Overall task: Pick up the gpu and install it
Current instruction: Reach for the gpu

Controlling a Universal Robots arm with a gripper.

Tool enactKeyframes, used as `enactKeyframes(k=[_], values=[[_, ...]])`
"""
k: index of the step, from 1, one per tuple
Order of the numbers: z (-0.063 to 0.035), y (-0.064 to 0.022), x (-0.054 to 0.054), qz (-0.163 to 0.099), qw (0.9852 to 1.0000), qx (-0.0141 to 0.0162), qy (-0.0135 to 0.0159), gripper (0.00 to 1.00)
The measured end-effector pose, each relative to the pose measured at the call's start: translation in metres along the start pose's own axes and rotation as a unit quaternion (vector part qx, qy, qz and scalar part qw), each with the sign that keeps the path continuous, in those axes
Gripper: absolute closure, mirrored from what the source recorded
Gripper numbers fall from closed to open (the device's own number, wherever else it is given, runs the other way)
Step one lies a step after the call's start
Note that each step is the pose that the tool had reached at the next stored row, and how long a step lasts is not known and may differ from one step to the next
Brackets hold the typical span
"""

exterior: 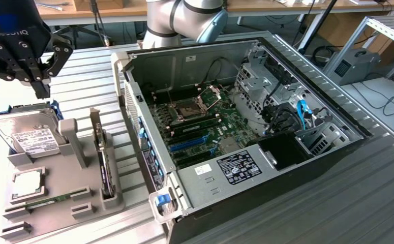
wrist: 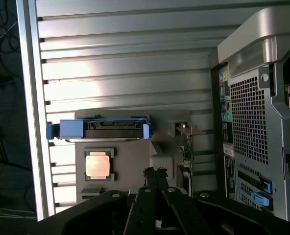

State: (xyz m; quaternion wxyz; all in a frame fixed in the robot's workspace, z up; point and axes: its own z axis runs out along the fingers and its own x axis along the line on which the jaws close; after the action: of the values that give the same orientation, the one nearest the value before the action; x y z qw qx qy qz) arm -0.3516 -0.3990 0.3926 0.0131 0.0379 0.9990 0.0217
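1. The gpu (exterior: 103, 152) is shown standing on edge in a slot of the grey parts holder (exterior: 58, 183), just beside the open computer case (exterior: 176, 66). It is judged neither grasped nor installed.
2. The gripper (exterior: 40, 85) is held above the tabletop (exterior: 95, 66), near the hard drive (exterior: 27, 134) and apart from the gpu. Its fingers are pressed together, and nothing is pinched.
3. The blue expansion slots (exterior: 186, 145) are seen unoccupied.
4. "ROBOTIQ" is partly legible on the gripper body. The hard-drive label cannot be read.

exterior view: even, bright room light; the open computer case (exterior: 176, 66) holds soft shadow in its far bays. wrist view: dimmer, a broad glare band on the slatted table (wrist: 125, 78), the gripper (wrist: 155, 172) nearly silhouetted, perhaps backlit.
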Motion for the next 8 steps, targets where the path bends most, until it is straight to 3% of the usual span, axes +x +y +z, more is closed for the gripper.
enactKeyframes(k=[8], values=[[-0.0001, -0.0004, 0.0052, 0.0, 1.0, 0.0, 0.0, 0.89]])
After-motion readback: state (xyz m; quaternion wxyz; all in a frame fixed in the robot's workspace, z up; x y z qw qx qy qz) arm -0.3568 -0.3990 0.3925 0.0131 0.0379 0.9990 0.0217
